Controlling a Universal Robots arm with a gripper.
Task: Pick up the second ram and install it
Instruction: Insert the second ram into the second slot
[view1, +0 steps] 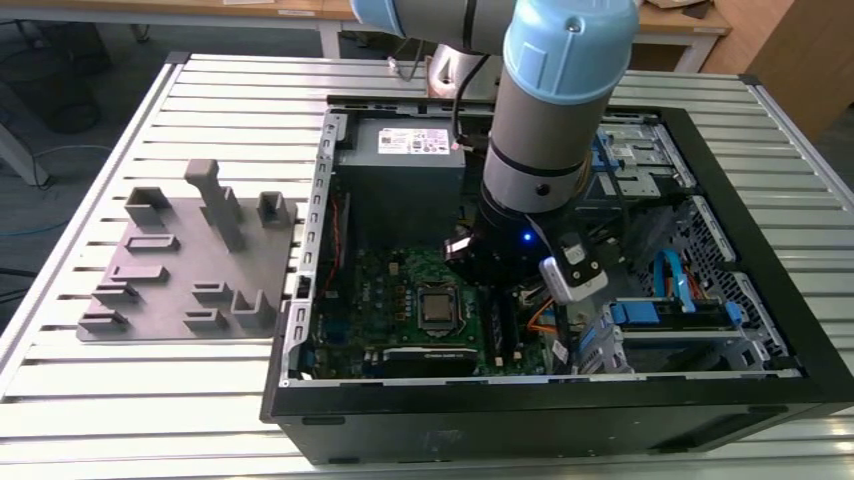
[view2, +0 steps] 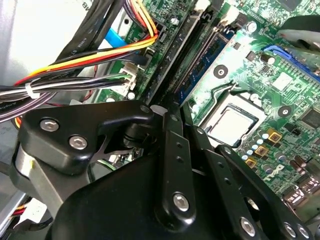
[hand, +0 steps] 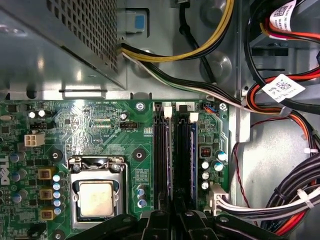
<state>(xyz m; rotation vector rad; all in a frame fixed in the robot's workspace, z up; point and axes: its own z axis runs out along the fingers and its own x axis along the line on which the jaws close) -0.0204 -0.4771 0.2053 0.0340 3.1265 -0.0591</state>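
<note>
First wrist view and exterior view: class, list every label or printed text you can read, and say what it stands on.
White label on the power supply: too small to read.
White cable tags: print too blurred to read.
Motherboard lettering: too fine to read.
No text can be quoted reliably.

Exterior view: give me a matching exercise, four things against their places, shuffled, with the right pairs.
Things:
1. fixture plate
2. CPU socket
3. power supply
4. blue drive bracket

Places:
A. on the green motherboard
B. inside the case, at the exterior view's right
C. on the slatted table, outside the case
D. inside the case, at its far end

Pairs: 1-C; 2-A; 3-D; 4-B
</note>
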